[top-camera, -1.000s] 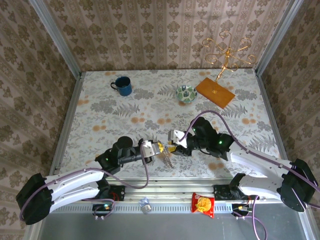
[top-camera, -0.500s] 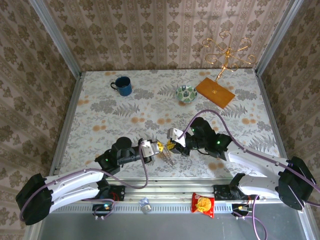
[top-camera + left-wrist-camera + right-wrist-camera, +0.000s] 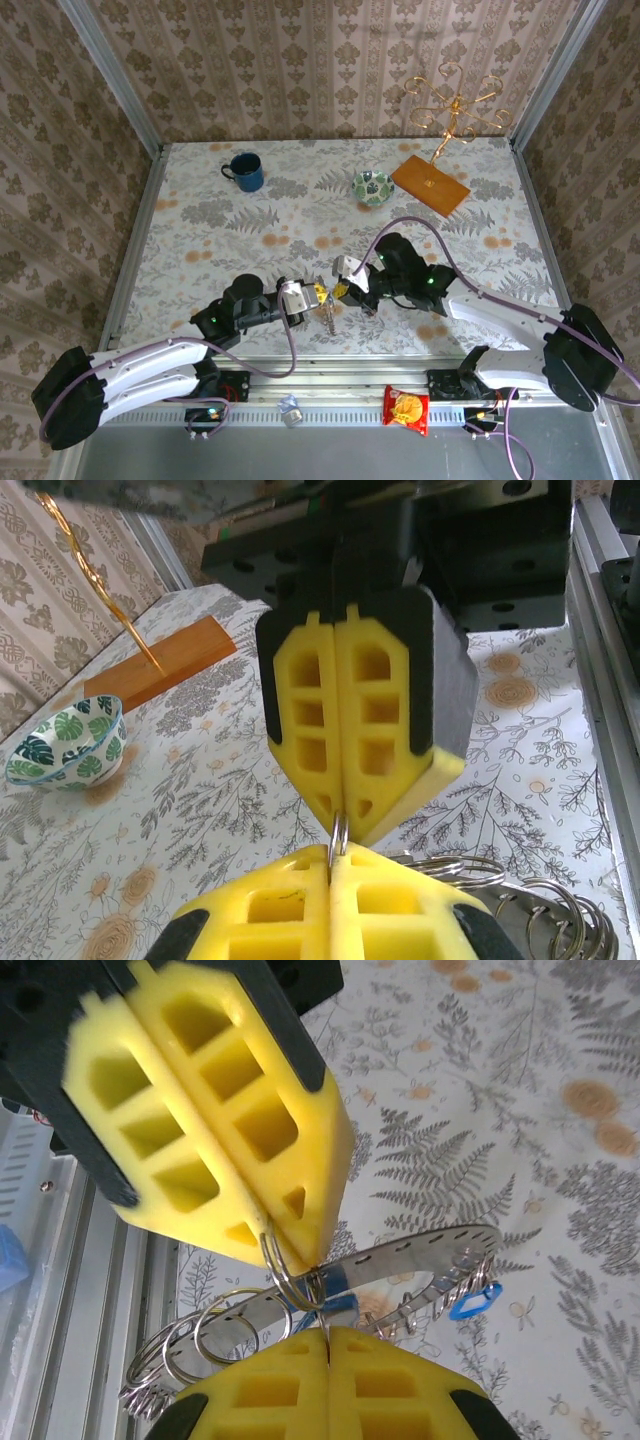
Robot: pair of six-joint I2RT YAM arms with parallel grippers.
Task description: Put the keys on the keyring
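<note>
My two grippers meet tip to tip well above the near middle of the table. The left gripper (image 3: pixel 318 293) (image 3: pixel 330 865) (image 3: pixel 275 1235) is shut on a small split ring (image 3: pixel 338 840) (image 3: pixel 292 1265). The right gripper (image 3: pixel 341 291) (image 3: pixel 327 1332) (image 3: pixel 345 815) is shut on the same ring's other end. Under them hangs the keyring (image 3: pixel 425 1248) (image 3: pixel 330 318), a flat metal band with small holes that carries several wire rings (image 3: pixel 215 1335) (image 3: pixel 545 910). One key's blue head (image 3: pixel 474 1300) dangles at its right. More blue (image 3: pixel 338 1290) shows behind the small ring.
A blue mug (image 3: pixel 244 172) stands at the far left. A green patterned bowl (image 3: pixel 372 187) (image 3: pixel 62 742) and a wooden board (image 3: pixel 430 183) (image 3: pixel 155 665) with a gold wire stand (image 3: pixel 455 100) sit at the far right. A red snack packet (image 3: pixel 407 409) lies on the near rail.
The right gripper has shut at the left gripper's tip. The left arm has stayed in place, still shut.
</note>
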